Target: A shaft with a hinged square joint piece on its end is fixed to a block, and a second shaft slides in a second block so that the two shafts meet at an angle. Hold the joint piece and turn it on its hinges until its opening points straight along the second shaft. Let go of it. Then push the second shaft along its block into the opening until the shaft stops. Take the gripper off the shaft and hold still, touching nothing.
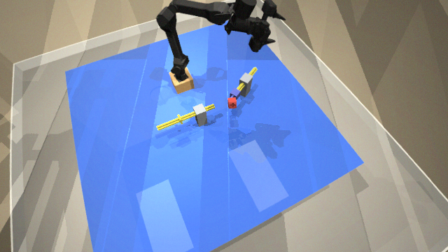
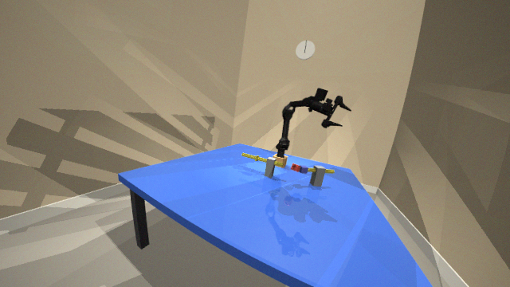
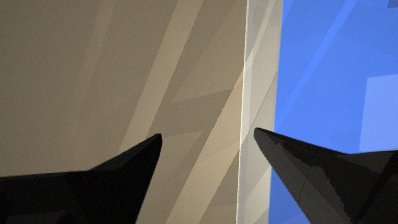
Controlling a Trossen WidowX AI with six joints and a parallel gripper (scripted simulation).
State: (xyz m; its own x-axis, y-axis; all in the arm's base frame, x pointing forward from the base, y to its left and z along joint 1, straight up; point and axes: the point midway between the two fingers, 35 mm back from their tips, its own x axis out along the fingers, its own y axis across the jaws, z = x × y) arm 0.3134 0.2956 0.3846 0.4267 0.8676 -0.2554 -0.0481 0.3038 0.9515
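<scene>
glossy blue table (image 1: 105,105) (mirror-like), matt black gripper (image 1: 271,29)

Top looks down, exterior stands far off, both sharing the table (image 1: 105,105).

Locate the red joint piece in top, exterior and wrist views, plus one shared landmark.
Top: red joint piece just right of centre, at the lower-left end of the shaft through the grey block.
Exterior: red joint piece right of centre, between the two grey blocks, left of the grey block.
Wrist: not in view; only the open gripper fingers, wall and table.
Shared landmark: the blue table top.
</scene>
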